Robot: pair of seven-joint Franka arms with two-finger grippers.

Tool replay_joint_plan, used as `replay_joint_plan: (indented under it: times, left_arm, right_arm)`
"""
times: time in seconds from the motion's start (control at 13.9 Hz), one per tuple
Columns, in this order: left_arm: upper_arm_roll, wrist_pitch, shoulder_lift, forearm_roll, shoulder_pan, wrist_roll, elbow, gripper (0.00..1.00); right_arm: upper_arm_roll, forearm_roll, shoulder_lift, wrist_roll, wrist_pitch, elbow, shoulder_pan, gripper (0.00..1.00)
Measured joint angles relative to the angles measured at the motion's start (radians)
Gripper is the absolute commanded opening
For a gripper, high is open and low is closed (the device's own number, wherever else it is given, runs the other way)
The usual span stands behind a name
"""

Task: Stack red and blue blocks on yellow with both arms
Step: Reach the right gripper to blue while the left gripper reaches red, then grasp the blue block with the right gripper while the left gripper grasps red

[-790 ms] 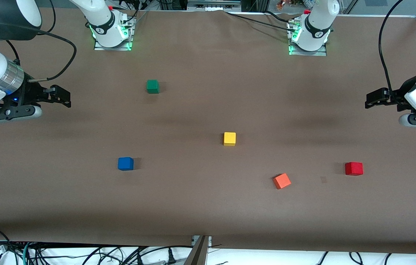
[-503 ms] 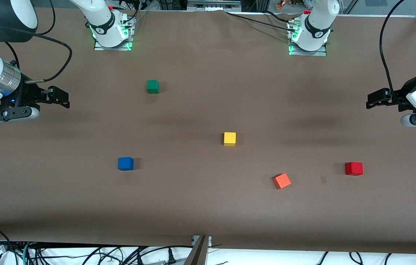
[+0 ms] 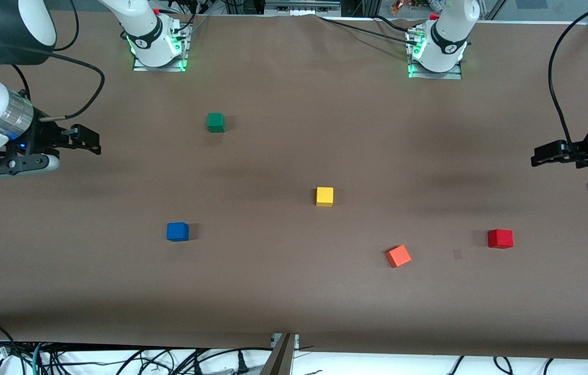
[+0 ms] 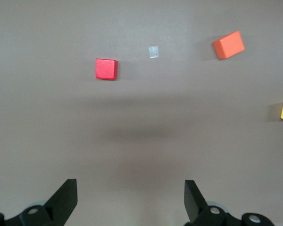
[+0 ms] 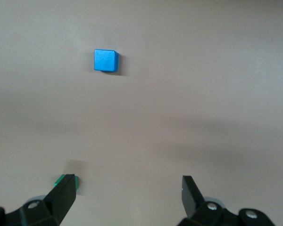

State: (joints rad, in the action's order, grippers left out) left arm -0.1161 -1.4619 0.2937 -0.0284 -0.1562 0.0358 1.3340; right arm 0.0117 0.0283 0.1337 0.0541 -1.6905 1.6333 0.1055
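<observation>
Five cubes: lay apart on the brown bench [image 3: 294,302], none stacked.
Yellow cube [image 3: 324,196]: sat near the bench's middle, alone.
Blue cube [image 3: 177,231]: rested toward the right arm's end, nearer the front camera than the yellow cube.
Red cube [image 3: 500,238]: rested toward the left arm's end, with the orange cube [image 3: 398,255] between it and the yellow one, slightly nearer the camera.
Green cube [image 3: 215,122]: lay farther from the camera than the blue cube.
Left end effector [image 3: 543,155]: hung over bare bench at the left arm's end, fingers spread wide, empty.
Right end effector [image 3: 88,140]: hung over bare bench at the right arm's end, fingers spread wide, empty.
</observation>
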Motion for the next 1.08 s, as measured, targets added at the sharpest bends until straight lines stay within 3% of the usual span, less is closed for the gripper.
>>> replay_joint_plan:
  times: [0.29,0.72,1.08]
  left_arm:
    - [0.001,-0.131,0.101,-0.037,-0.027,0.002,0.0,1.0]
    - [0.002,-0.28,0.24,-0.048,-0.062,0.017,0.004,1.0]
    - [0.004,-0.492,0.341,-0.048,-0.107,0.077,0.08,1.0]
  right_arm:
    - [-0.012,0.002,0.111,0.002,-0.125,0.002,0.037,0.99]
    - [-0.014,0.002,0.428,0.107,-0.466,-0.066,0.067,0.99]
    - [-0.015,0.022,0.591,0.098,-0.574,-0.133,0.095,0.99]
